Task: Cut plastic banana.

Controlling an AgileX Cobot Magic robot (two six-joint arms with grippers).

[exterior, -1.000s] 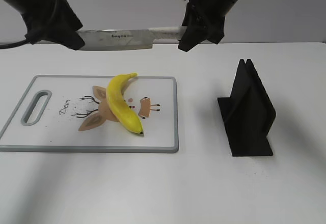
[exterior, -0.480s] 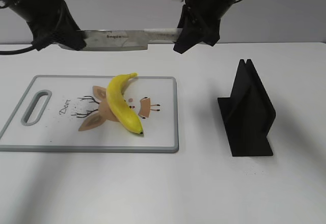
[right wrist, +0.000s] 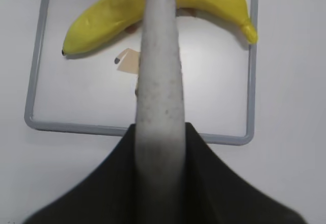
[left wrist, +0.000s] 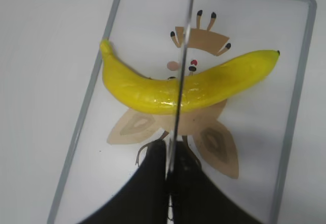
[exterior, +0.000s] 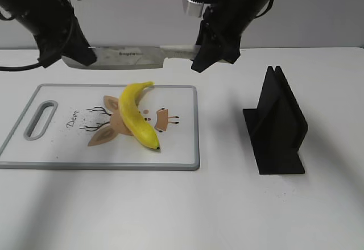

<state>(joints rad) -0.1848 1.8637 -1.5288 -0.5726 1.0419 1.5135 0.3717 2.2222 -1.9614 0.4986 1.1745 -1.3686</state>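
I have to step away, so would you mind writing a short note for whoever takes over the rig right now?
Left tool: shut on the tip end of the knife blade.
Right tool: shut on the knife handle.
The knife is held level in the air, above the plastic banana, not touching it.
The banana lies whole on the cutting board, over the deer print; the left wrist view shows the blade lined up across its middle.
The black stand sits on the right, empty.
Done: knife picked up and aligned.
Left: lower the blade and cut the banana.

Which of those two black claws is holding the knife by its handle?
The right gripper, on the exterior view's right: it clamps the knife's pale handle. The left gripper pinches the blade's far end instead.
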